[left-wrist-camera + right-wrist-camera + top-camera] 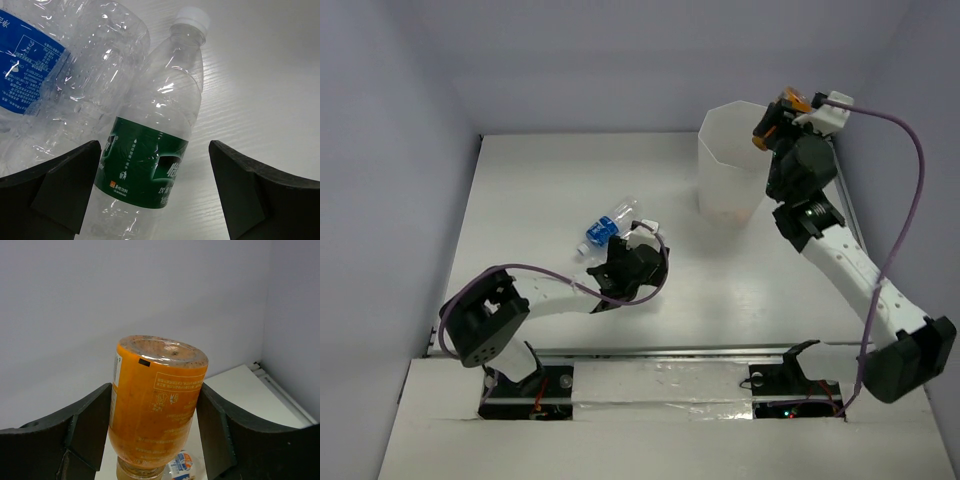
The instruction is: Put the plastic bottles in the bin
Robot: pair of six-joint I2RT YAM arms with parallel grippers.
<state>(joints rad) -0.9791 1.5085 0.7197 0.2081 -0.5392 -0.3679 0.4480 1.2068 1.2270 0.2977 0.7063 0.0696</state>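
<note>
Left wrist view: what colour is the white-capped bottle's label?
Dark green label; left wrist view shows it best.

Left arm (555, 295) and right arm (850, 262) are built from white links and black joint housings. A purple cable (921, 170) is looped along each. Fingers (55, 192) are faced with matte black wedge pads. Red wiring is seen at the bases (790, 385).

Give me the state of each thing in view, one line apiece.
Bin, upright, open-topped.
Orange bottle, held neck-down above the bin.
Right tool, shut on the orange bottle.
Green-label bottle, capped, lying on the table.
Blue-label bottle, lying against the green-label one.
Left tool, open, straddling the green-label bottle.
</note>
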